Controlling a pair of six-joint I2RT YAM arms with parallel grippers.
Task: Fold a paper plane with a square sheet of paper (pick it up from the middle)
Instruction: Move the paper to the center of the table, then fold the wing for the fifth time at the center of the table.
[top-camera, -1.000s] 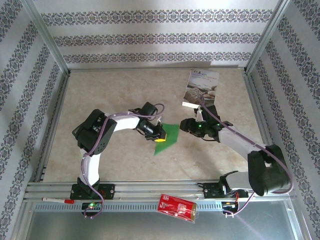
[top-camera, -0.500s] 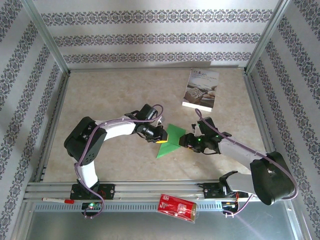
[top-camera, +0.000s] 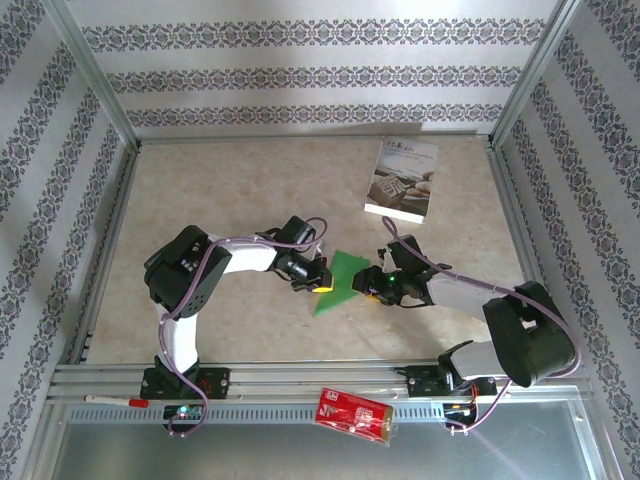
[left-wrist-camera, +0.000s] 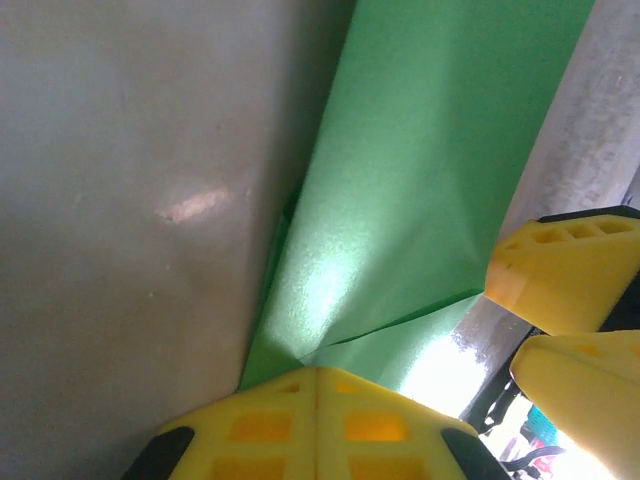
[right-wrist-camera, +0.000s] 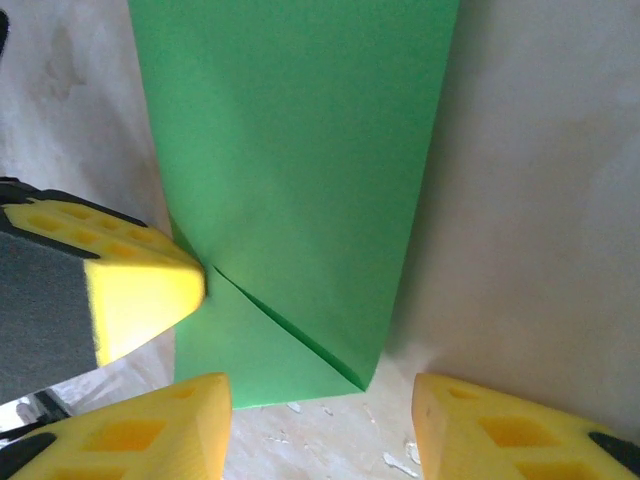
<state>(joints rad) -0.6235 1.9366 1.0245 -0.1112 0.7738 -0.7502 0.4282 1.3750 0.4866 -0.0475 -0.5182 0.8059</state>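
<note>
Mid-fold: the green sheet (top-camera: 343, 277) lies part-creased on the bench (top-camera: 250, 190) between the arms. The left end effector (left-wrist-camera: 315, 390), closed, seemingly pins its edge. The right end effector (right-wrist-camera: 320, 400) straddles a corner, spread apart. The next move probably calls for pressing the crease flat.

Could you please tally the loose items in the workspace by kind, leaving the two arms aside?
green sheet of paper, partly folded: 1
white printed booklet: 1
red packet: 1
thin white stick with a red tip: 1
Total: 4
</note>
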